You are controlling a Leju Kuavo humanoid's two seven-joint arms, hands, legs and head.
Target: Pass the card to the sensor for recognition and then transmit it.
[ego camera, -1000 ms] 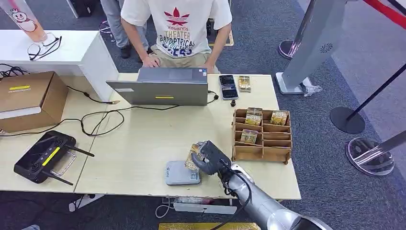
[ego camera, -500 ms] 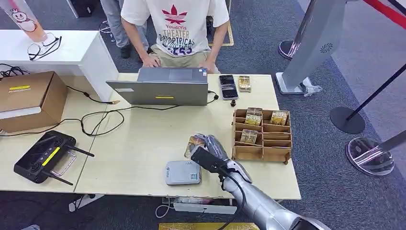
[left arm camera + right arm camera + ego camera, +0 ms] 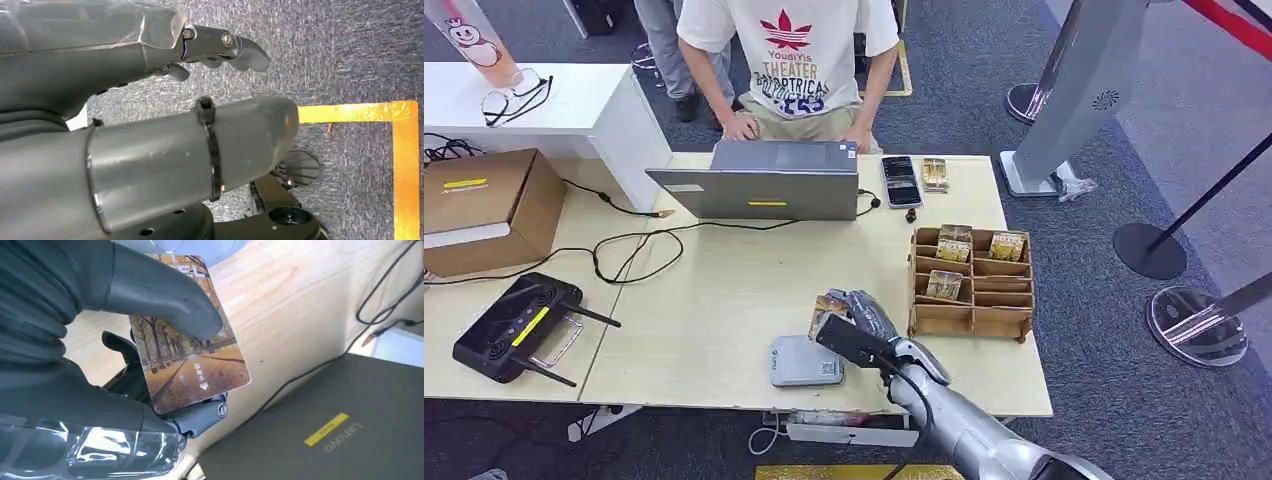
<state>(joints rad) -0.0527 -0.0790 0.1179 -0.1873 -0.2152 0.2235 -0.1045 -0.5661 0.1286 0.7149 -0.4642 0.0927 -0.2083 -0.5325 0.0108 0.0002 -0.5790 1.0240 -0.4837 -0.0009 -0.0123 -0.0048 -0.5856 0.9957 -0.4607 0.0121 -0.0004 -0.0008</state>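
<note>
**Mia:** Low in the middle of the head view, what is the right hand (image 3: 861,322) holding?

**Tom:** One card (image 3: 192,352). The thick thumb presses on its front and dark fingers (image 3: 197,417) sit behind it, so the card is pinched between them. It is up in the air over the table (image 3: 714,300), just above the sensor (image 3: 805,361) in the picture.

**Mia:** What does the card look like?

**Tom:** It has a picture of a road with yellow and orange trees on both sides. Small white words run down the middle, with a little white arrow.

**Mia:** How many sensors?

**Tom:** One, a flat grey box near the bottom edge of the table.

**Mia:** What is to the right of the hand?

**Tom:** One wooden rack (image 3: 971,282), with four more cards standing in it.

**Mia:** And at the top?

**Tom:** One grey laptop (image 3: 767,181), one phone (image 3: 901,181) beside it, and one person (image 3: 789,60) in a white shirt behind it. Lower left there is one black controller (image 3: 516,328), and one brown box (image 3: 486,209) above it.

**Mia:** And the left hand (image 3: 150,110)?

**Tom:** It hangs over grey carpet, holding nothing, with the fingers held apart from the thumb.
</note>
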